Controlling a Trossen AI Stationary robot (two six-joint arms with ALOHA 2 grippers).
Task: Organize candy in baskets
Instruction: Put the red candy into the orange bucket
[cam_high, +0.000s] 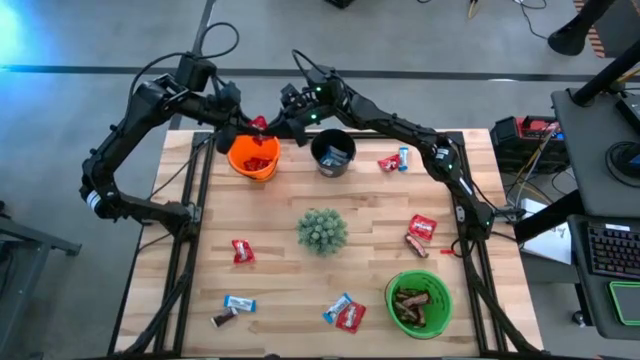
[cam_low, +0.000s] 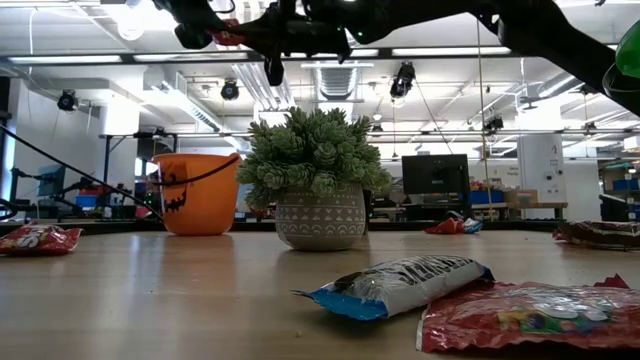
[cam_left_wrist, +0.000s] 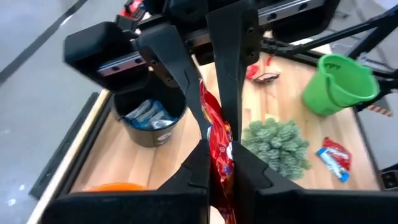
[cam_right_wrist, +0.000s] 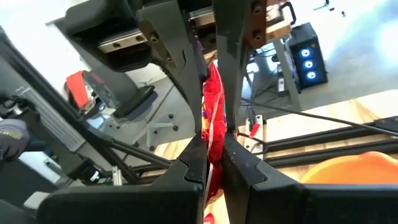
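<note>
A red wrapped candy (cam_high: 259, 124) hangs in the air above the far rim of the orange bucket (cam_high: 253, 157), which holds red candies. My left gripper (cam_high: 247, 127) and my right gripper (cam_high: 272, 124) are both shut on it from opposite sides. The black bucket (cam_high: 333, 152), with blue-and-silver candies, stands to the right of the orange one. The green bucket (cam_high: 418, 303), with brown candies, stands at the near right. Loose candies lie on the table, such as a red one (cam_high: 242, 250) and a blue one (cam_high: 240, 303). My left gripper (cam_left_wrist: 219, 163) pinches one end of the red candy (cam_left_wrist: 221, 146) between its two fingers, coming from the table's left. The candy is lifted clear and stands on edge between the two grippers. My right gripper (cam_right_wrist: 214, 155) pinches the other end of the red candy (cam_right_wrist: 213, 130) between its two fingers, coming from the table's right and facing my left gripper. The candy stretches between the two pairs of fingers, clear of the bucket.
A spiky green plant in a pot (cam_high: 322, 231) stands mid-table. More candies lie at the near middle (cam_high: 345, 312), the right (cam_high: 420, 232) and the far right (cam_high: 392, 161). A brown one (cam_high: 224, 317) lies near the front-left corner.
</note>
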